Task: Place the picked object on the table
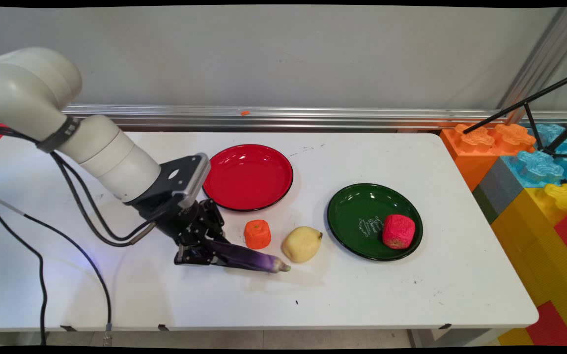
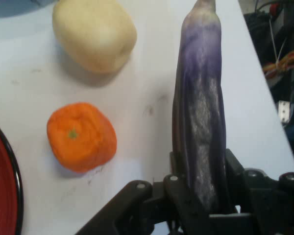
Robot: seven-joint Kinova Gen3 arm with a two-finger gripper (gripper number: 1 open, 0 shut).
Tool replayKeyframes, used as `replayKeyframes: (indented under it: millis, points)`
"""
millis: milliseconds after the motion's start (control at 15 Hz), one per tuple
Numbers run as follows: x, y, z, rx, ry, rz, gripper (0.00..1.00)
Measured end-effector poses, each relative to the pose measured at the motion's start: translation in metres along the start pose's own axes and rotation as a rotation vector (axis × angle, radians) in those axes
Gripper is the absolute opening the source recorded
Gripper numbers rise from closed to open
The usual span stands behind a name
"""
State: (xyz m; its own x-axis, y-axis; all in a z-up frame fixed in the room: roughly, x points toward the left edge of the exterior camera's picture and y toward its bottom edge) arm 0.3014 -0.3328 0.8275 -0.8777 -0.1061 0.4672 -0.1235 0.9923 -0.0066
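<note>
While the black two-finger claw (image 1: 205,253) pinches the long purple plastic eggplant (image 1: 249,259) low over the white counter (image 1: 362,295) — an orange stubby toy carrot (image 1: 257,234) sits just beside it.

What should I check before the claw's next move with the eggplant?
1. Grip: claw shut on the eggplant at its thick end: ok.
2. Eggplant clear of neighbours: tip sits right by the pear, contact unclear; apart from the orange: cannot tell.
3. Eggplant lifted off the table: cannot tell.
4. Red plate empty: ok.
5. Green plate empty: not ok, a red fruit lies on it.
6. Cables free of the items: ok.
</note>
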Motion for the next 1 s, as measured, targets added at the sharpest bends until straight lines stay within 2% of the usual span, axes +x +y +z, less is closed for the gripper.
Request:
replayKeyframes:
  millis: [400,1000]
  points:
    - [-0.022,-0.007,0.015,0.009,-0.026,0.057,0.00]
    - [-0.034,-0.013,0.028,0.013,-0.047,0.079,0.00]
